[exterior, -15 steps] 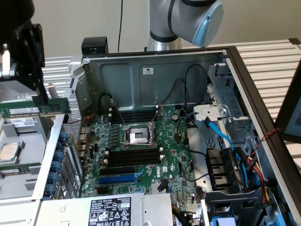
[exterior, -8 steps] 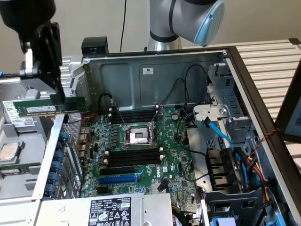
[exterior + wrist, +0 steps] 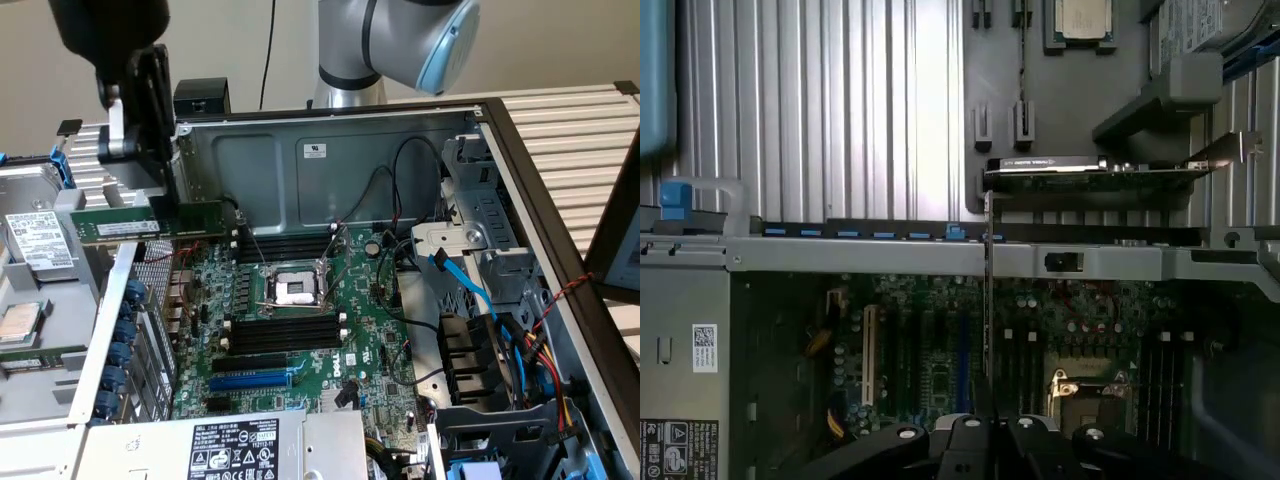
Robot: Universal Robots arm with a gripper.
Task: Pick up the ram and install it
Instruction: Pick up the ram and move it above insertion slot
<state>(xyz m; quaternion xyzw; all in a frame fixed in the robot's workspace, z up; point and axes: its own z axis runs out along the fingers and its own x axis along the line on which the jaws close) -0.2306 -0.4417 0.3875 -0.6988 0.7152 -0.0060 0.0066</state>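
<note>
One arm (image 3: 400, 40), one gripper (image 3: 168, 205), and one ram (image 3: 130, 226) in play here. The gripper comes down from above and is clamped on the stick's top edge, a little toward the end nearer the case. The stick hangs level, long side flat, with its single white label (image 3: 128, 228) facing the exterior camera. It sits in the air at the exterior view's left side of the open computer case (image 3: 300, 160), over the upper corner of the motherboard (image 3: 300, 370) and touching no slot. On the board there is one processor socket (image 3: 297, 290) in the middle and two banks of black memory slots, one bank above the socket (image 3: 285, 247) and one below it (image 3: 275, 335); how many slots are in each bank I cannot count for sure. One blue expansion slot (image 3: 250, 381) lies below the lower bank. Over on the exterior view's right, blue cables (image 3: 470, 285) drape across the drive cage. In the wrist view the ram (image 3: 988, 300) shows edge-on as one thin line, pinched between the two dark fingers (image 3: 965, 435) of the gripper (image 3: 988, 430), crossing the case rim with the board beneath it.
</note>
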